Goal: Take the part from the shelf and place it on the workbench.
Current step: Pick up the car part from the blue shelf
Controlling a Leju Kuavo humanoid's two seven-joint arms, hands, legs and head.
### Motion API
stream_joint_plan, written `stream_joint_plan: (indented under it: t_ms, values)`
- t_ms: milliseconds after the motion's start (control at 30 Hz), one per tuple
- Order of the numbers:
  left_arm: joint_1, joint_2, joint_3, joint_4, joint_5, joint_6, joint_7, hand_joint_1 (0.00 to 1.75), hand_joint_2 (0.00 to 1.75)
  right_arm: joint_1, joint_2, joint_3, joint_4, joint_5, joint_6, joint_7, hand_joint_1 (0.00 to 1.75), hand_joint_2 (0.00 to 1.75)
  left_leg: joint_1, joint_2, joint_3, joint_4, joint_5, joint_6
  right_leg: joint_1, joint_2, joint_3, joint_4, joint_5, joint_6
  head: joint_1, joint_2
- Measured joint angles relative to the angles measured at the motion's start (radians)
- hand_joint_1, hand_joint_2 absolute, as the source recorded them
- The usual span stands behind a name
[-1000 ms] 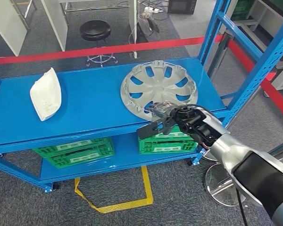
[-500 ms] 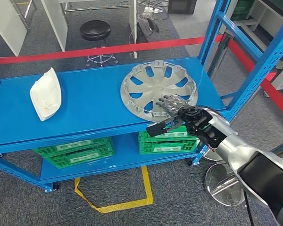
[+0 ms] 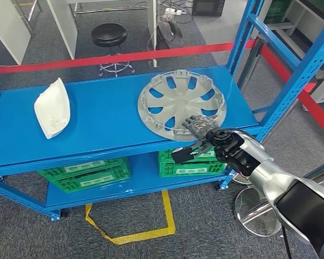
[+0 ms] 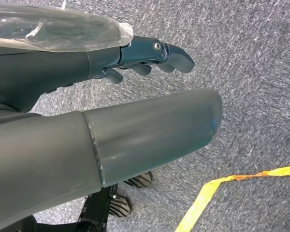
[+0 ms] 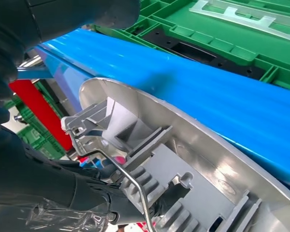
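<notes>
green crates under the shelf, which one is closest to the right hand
The green crate on the right, directly below the right hand and the hubcap. The other green crate sits far left, below the white part.

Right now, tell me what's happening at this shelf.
The robot's right hand has reached the near rim of the silver hubcap lying on the blue shelf, with its fingers over the edge and the thumb below the shelf lip. The hubcap is still flat on the shelf, not lifted. A white part sits untouched farther along. The left hand hangs over the carpet, holding nothing.
</notes>
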Motion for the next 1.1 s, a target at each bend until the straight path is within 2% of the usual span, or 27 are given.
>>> stream_joint_plan:
  t_ms: [833,1100]
  values:
    - [-0.011,-0.002,-0.017,0.000,-0.006,0.005,0.003,0.00,0.00,0.049,0.016,0.001,-0.141,-0.017,0.041,0.005,0.00,1.75,0.000,0.000,0.001,0.000,0.000,0.000,0.000,0.000,0.000,0.000,0.000,0.000,0.000,0.000]
    - [-0.016,-0.004,-0.018,0.000,-0.009,0.005,0.006,0.00,0.00,0.052,0.016,0.000,-0.134,0.017,-0.019,0.016,0.00,1.75,0.000,0.000,0.001,0.000,0.000,0.000,0.000,0.000,0.000,0.000,0.000,0.000,0.000,0.000]
